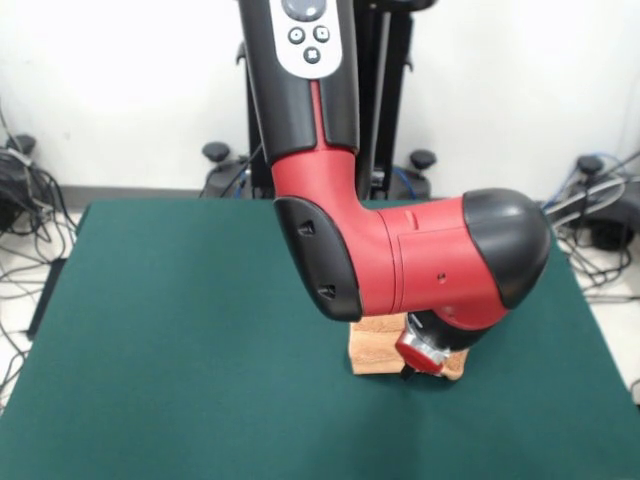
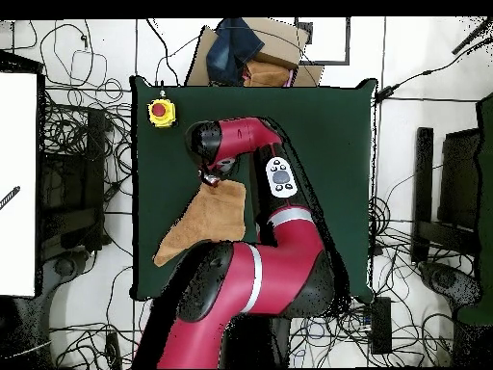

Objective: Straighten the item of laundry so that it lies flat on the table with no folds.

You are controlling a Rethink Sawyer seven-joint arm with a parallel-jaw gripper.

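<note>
The item of laundry (image 1: 374, 352), a peach-orange towel, lies on the green table (image 1: 180, 330), mostly hidden behind the arm's wrist in the front view. From overhead the towel (image 2: 210, 220) is an uneven shape with one corner drawn out toward the table's left edge. My gripper (image 1: 418, 366) is low at the towel's right part. In the overhead view the gripper (image 2: 214, 179) sits at the towel's upper edge. Whether it holds the cloth does not show.
A yellow box with a red stop button (image 2: 161, 112) sits on the table (image 2: 327, 145) near its upper left corner. A cardboard box with blue cloth (image 2: 243, 50) stands beyond the top edge. Cables cover the floor around the table.
</note>
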